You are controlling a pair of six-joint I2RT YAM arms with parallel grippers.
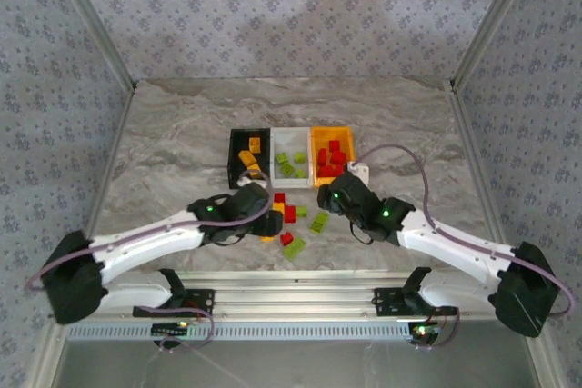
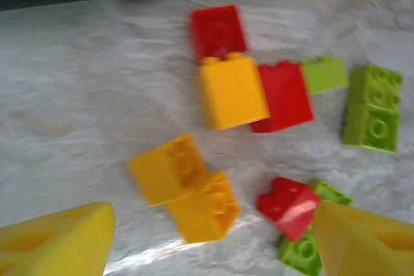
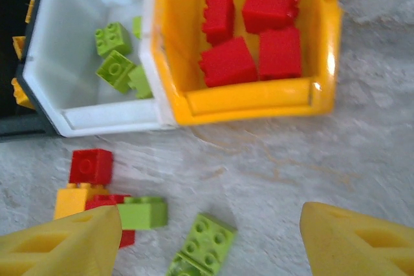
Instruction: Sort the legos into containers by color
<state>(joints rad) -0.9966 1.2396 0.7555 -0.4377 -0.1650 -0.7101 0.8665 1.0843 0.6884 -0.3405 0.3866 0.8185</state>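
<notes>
Loose legos lie on the table in front of the containers. In the left wrist view my left gripper (image 2: 210,237) is open and low over two orange-yellow bricks (image 2: 169,169), which lie between its fingers untouched. A red brick (image 2: 288,206) sits on a green one by the right finger (image 2: 362,244). My right gripper (image 3: 210,244) is open and holds nothing, above a lime green brick (image 3: 206,245). The orange-yellow bin (image 3: 252,98) holds red bricks (image 3: 226,63). The white bin (image 3: 71,50) holds green bricks (image 3: 116,69). The black bin (image 1: 233,156) holds orange-yellow ones.
More red, green and orange-yellow bricks (image 2: 231,92) lie beyond the left fingers, close to the bins' front walls. Both arms (image 1: 145,243) reach in from the near edge and meet near the brick pile (image 1: 291,220). Patterned walls enclose the marble table (image 1: 164,152).
</notes>
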